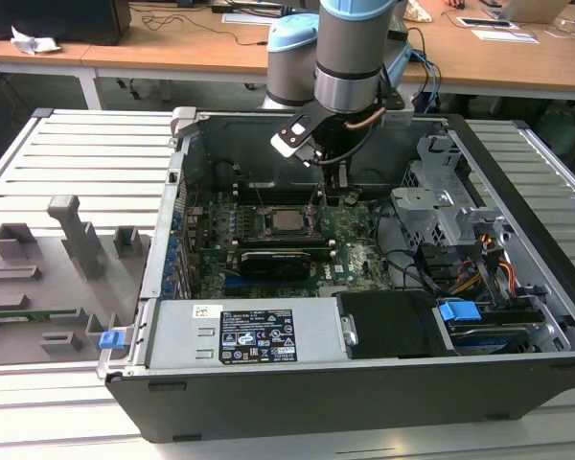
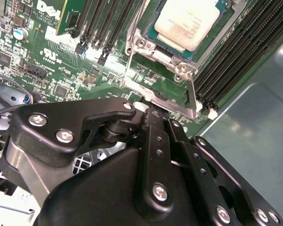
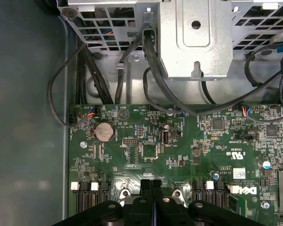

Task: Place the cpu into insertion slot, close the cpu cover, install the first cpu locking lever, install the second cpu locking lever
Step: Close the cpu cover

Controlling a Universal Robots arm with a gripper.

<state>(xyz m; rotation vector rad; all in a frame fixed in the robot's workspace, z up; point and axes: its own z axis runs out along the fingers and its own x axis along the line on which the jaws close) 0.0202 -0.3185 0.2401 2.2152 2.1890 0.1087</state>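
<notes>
The cpu (image 2: 186,23) lies flat in the insertion slot (image 2: 153,36), its pale metal top showing; the exterior view has the cpu (image 1: 287,221) mid-board. The cpu cover (image 2: 191,92) is swung open away from the slot, and green board shows through its window. My gripper (image 2: 153,115) is shut, with its tips against the cover's free edge. In the first wrist view the fingers (image 3: 145,190) sit pressed together between the cover's two corners. No metal is pinched between them. In the exterior view the gripper (image 1: 340,192) hangs just to the right of the slot.
Black memory slots (image 2: 240,61) flank the socket. A black graphics card (image 1: 273,261) lies in front of it. A metal drive cage (image 1: 441,206) with cables (image 3: 151,70) stands to the exterior view's right, a power supply (image 1: 240,331) at the front and a grey fixture tray (image 1: 48,268) at the left.
</notes>
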